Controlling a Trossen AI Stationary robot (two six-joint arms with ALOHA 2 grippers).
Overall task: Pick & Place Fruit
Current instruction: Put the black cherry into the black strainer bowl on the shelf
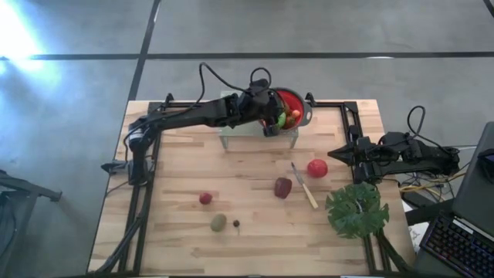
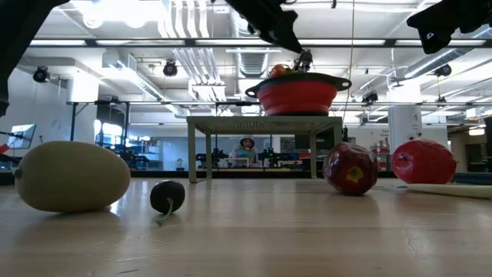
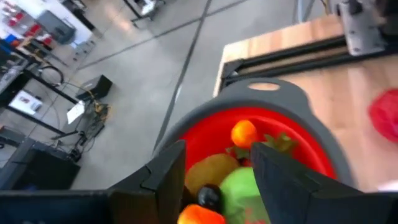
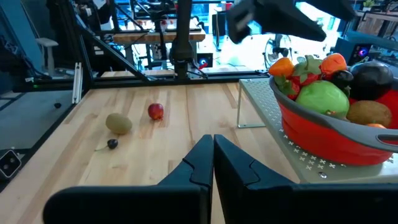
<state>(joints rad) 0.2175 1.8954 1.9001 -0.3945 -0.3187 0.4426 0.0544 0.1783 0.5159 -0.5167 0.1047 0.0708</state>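
Kiwi (image 2: 71, 175) nearest (unlabelled) — no writing.

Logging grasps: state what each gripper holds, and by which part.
Nothing is held. The left gripper hangs open over the fruit in the red bowl; the right gripper is shut on nothing.
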